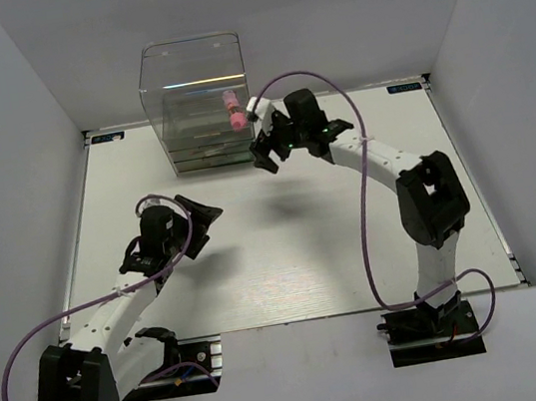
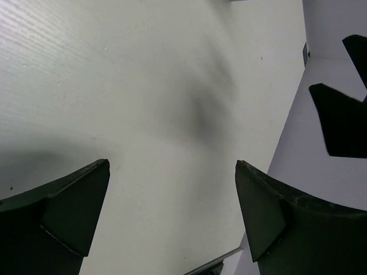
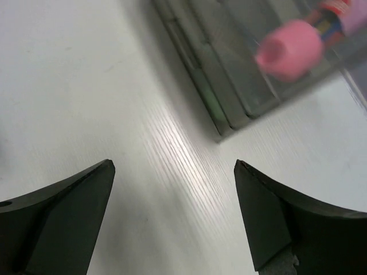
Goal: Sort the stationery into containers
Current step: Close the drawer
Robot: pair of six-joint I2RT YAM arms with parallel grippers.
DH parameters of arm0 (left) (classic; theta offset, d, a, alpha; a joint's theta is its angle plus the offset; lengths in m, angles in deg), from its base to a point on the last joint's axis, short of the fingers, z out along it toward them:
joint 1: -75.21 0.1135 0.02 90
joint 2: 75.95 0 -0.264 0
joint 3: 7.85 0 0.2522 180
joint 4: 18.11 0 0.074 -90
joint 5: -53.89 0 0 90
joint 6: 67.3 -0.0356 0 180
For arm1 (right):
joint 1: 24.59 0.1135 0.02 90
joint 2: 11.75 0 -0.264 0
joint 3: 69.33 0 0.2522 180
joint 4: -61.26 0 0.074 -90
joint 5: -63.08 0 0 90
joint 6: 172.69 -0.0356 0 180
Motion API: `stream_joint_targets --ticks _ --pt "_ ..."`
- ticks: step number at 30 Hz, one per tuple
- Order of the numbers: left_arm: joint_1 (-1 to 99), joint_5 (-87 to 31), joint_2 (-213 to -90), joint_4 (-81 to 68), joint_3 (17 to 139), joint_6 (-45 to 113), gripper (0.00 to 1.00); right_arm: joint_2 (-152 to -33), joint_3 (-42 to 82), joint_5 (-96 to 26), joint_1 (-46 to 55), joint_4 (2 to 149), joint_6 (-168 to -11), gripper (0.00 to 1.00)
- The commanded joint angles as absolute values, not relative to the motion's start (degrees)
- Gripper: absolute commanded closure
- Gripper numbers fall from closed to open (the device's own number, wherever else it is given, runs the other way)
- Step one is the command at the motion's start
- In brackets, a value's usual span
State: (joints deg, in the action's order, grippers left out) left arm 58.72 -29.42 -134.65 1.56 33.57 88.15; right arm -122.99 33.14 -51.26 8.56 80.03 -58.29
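The tall clear plastic box [image 1: 193, 91] stands at the back of the table, with shallow drawers [image 1: 203, 156] at its base. A chunky pink tube [image 1: 232, 111] leans inside it at the right; it also shows in the right wrist view [image 3: 289, 48], blurred. My right gripper [image 1: 263, 156] is open and empty just right of the box's front corner; its fingers [image 3: 269, 212] frame bare table. My left gripper [image 1: 202, 220] is open and empty over the middle-left of the table, its fingers [image 2: 269, 212] over bare surface. No other pens show.
The white table [image 1: 287, 258] has a raised metal edge at the back and sides. Grey walls close in on the left, right and back. The right arm's dark elbow shows at the right of the left wrist view.
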Motion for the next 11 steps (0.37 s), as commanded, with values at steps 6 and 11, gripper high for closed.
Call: stream_joint_targets --ticks 6,11 --pt "58.4 -28.8 -133.2 -2.9 37.8 79.2 0.00 -111.8 28.4 -36.8 4.9 86.4 -66.5 0.10" --pt "59.0 -28.8 -133.2 -5.0 37.8 78.1 0.00 -105.7 18.6 -38.2 2.7 79.3 -67.1 0.10"
